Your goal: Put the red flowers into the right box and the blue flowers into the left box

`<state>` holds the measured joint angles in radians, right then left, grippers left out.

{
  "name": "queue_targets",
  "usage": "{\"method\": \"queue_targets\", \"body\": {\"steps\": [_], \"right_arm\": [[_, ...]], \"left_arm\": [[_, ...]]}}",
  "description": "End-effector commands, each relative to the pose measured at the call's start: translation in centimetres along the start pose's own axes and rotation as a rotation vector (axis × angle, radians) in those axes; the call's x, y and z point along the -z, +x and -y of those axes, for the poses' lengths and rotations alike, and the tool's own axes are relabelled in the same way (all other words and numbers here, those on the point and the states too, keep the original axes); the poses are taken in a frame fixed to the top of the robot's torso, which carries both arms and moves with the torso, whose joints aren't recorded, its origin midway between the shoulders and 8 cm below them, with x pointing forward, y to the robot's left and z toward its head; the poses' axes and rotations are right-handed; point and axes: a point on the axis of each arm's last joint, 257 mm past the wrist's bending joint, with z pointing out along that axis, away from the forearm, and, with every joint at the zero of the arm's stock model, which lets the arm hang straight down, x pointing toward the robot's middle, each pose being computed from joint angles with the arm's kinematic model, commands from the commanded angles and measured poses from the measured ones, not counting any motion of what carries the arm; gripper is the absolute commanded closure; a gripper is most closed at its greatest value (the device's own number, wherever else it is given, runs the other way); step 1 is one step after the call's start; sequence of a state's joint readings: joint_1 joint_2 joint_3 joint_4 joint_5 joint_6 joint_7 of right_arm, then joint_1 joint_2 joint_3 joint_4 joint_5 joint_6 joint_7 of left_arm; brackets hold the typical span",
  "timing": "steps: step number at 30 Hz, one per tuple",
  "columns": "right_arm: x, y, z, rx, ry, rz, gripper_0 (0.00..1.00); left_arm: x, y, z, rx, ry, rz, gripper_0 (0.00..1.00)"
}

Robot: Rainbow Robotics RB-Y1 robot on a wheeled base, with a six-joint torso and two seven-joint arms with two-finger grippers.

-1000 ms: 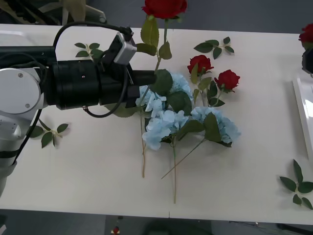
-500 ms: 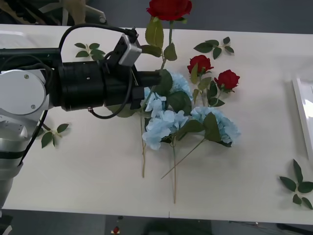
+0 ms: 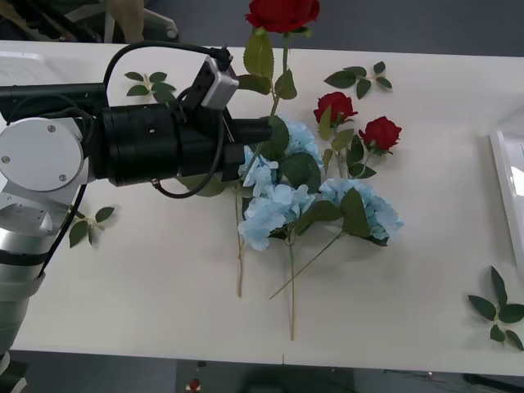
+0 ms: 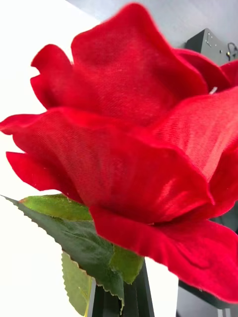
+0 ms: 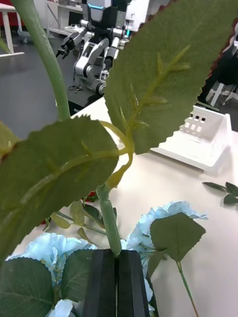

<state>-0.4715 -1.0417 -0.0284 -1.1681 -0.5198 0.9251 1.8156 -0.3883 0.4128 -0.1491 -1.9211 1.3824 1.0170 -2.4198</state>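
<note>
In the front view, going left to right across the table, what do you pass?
Small leaf sprig → left arm → left end effector clamped on a red rose's stem → blue flowers → two small red roses → leaf sprig → right box's edge.

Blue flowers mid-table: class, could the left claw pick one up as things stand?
Probably not yet: the left claw is shut on a red rose's stem, so its grip is taken, though the blue flowers lie right beside it.
</note>
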Motion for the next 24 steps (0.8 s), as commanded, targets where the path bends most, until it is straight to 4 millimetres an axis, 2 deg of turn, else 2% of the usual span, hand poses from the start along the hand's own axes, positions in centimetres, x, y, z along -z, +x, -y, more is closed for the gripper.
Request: {"method": "queue_targets", "body": {"steps": [1,5,8,20,21,23,24], "right_arm": [[-0.4,-0.1,1.2,-0.006,0.031,0.010,1.00],[-2.0,1.5,-0.3,0.047,0.053,-0.007,1.00],[-2.9,2.1,-0.5,0.043,0.066,-0.002,1.00],[-3.6,1.8,-0.8,-0.018,0.053,0.004,1.00],[-3.6,1.8,-0.8,-0.016,0.053,0.004,0.97],[-3.5,1.6,-0.9,-0.020,0.050,0.007,0.57],[-3.5,1.5,-0.9,-0.022,0.047,0.010,0.42]], "left_arm": [[-0.4,-2.2,-0.1,-0.112,-0.001,0.034,1.00],[-0.5,-2.0,-0.1,-0.111,-0.001,0.032,1.00],[-0.5,-2.0,0.1,-0.112,0.003,0.032,1.00],[-0.5,-2.0,0.1,-0.112,0.003,0.032,1.00],[-0.5,-2.0,0.1,-0.112,0.003,0.032,1.00],[-0.5,-2.0,0.1,-0.112,0.003,0.032,1.00],[-0.5,-2.0,0.1,-0.112,0.003,0.032,1.00]]}}
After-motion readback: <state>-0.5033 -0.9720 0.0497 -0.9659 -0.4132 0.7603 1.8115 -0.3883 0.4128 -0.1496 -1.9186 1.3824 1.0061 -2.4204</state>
